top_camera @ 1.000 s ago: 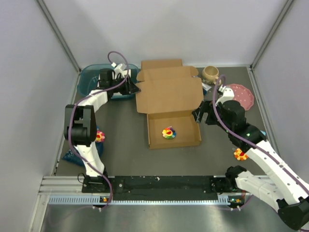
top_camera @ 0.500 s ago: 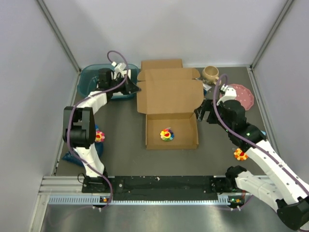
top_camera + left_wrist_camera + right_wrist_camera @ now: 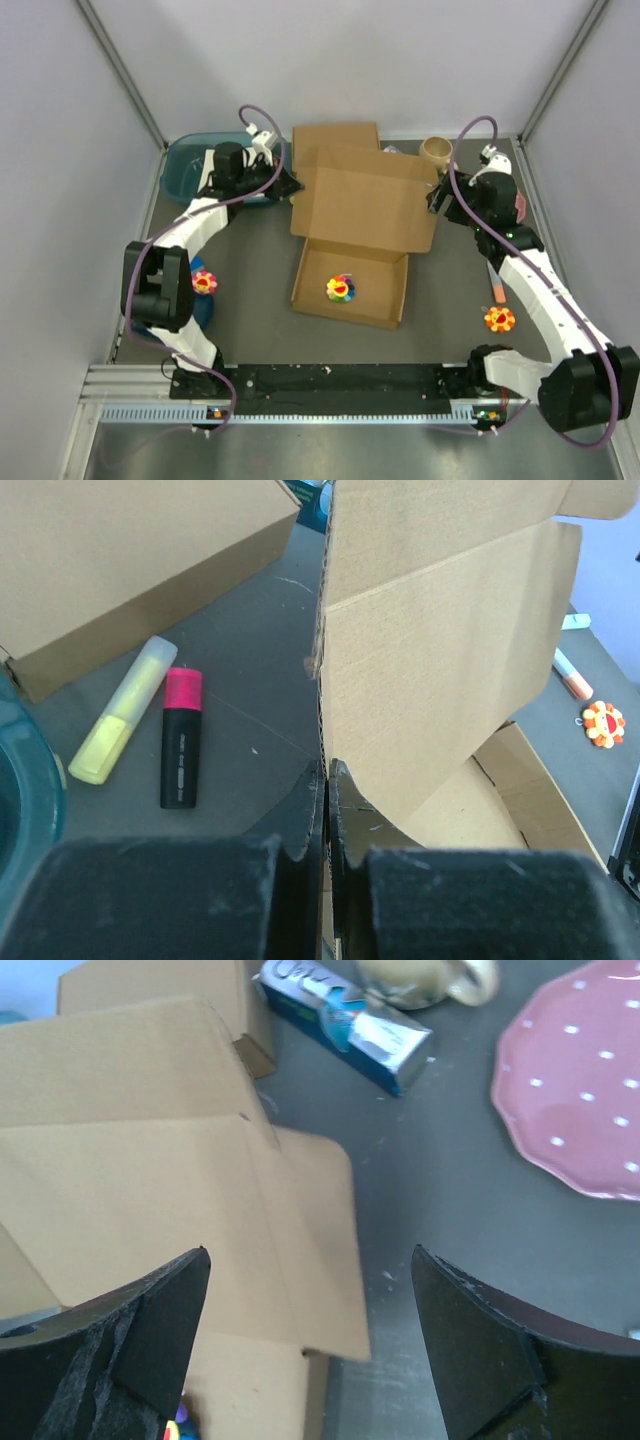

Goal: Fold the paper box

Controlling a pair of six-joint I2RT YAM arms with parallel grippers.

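Two fingers of the left gripper [image 3: 327, 780] are seen clenched on the thin left edge of the paper box [image 3: 365, 215] lid, which is held raised above its tray [image 3: 385, 285] at mid-table. The right gripper [image 3: 308, 1252] is spread wide, empty, poised over the lid's right side flap [image 3: 315, 1210]. With only one side pinched, the lid could be twisted or creased, the edge pulled free, or the light tray dragged askew, with the colourful toy [image 3: 340, 288] inside rolled about.

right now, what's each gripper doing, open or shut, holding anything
Left gripper: shut on the edge of the brown cardboard die-cut paper box.
Right gripper: open, holding nothing.
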